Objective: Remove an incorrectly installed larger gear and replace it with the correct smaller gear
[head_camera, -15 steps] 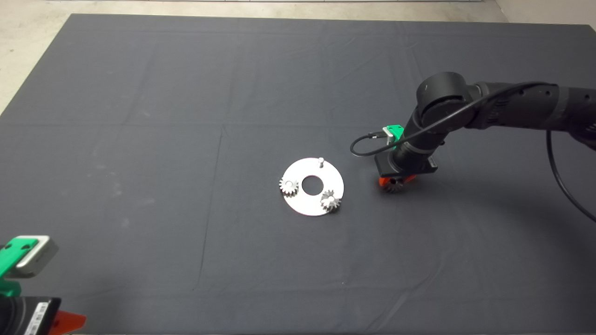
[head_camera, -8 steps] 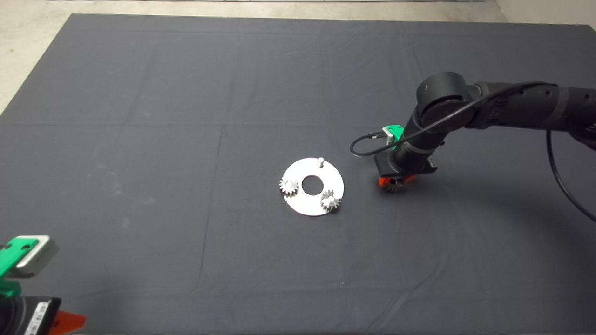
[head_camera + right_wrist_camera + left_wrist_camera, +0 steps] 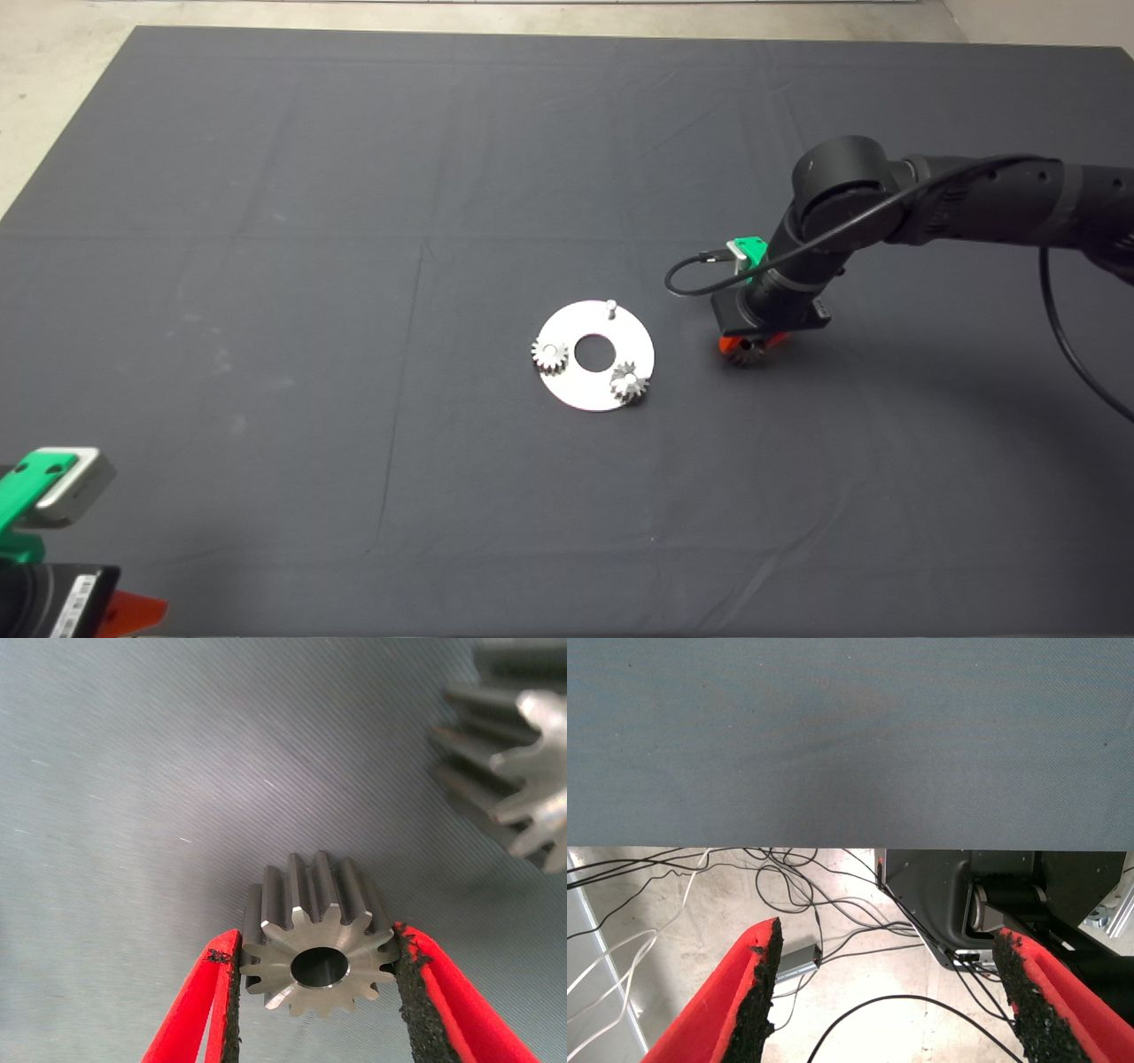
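My right gripper is low over the mat, just right of the round steel plate. In the right wrist view its fingers press on both sides of the smaller gear, which lies on the mat; part of that gear shows under the gripper in the head view. The larger gear lies on the mat close beside it. The plate carries two small gears and one bare pin.
My left gripper is parked at the mat's front left corner, open; its wrist view shows the mat's edge and cables on the floor. The dark mat stretches wide around the plate.
The right gripper has shifted very slightly to the left with the smaller gear between its fingers. The left gripper has also shifted very slightly, to the right.
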You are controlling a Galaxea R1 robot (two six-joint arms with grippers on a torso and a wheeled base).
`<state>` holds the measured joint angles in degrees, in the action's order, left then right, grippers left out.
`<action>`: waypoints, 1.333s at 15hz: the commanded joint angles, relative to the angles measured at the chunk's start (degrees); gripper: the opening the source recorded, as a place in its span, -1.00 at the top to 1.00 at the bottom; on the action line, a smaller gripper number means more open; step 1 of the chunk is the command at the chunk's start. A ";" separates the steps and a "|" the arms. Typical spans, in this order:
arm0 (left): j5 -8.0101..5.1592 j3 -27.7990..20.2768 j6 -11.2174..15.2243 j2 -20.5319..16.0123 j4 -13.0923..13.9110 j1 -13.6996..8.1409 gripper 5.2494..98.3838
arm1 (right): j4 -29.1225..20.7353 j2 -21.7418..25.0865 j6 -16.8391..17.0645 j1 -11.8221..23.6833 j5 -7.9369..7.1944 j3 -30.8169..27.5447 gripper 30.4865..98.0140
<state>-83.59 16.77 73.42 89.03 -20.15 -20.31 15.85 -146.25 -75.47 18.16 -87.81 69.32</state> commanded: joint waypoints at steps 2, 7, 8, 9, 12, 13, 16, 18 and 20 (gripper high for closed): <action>-0.35 -0.35 0.14 -0.30 -0.15 0.09 -0.17 | -6.77 -0.14 -0.38 12.20 -6.06 -2.24 0.79; -0.25 -0.26 0.23 -0.30 0.03 0.09 -0.17 | -13.66 -1.91 -0.45 25.97 -5.97 -1.40 0.85; 0.33 -0.18 0.05 -0.21 0.38 0.09 -0.17 | -14.24 -3.16 -0.38 26.99 -5.88 -1.39 0.85; 2.14 -0.18 -0.12 -0.12 0.51 0.09 -0.17 | -14.35 -4.22 -0.42 27.55 -5.71 -1.22 0.85; 3.91 -0.04 -0.04 -0.21 2.96 0.09 -0.17 | -14.18 -5.71 0.10 25.89 -4.83 -0.08 0.85; 3.87 -0.09 0.14 -0.29 3.62 0.09 -0.17 | -14.18 -6.75 0.07 23.66 -3.68 1.35 0.85; 3.60 -0.09 0.32 -1.19 3.63 0.09 -0.17 | -14.17 -13.53 0.06 20.32 -2.63 7.09 0.85; 3.78 -0.18 0.32 -1.35 3.63 0.09 -0.17 | -14.18 -16.89 0.29 20.11 -2.63 12.34 0.86; 4.04 -0.18 0.40 -1.35 3.63 0.09 -0.17 | -14.18 -20.26 1.02 19.99 -2.63 15.66 0.86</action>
<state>-79.49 16.77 73.48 88.04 -17.31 -20.31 3.06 -161.60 -75.43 36.24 -87.84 79.27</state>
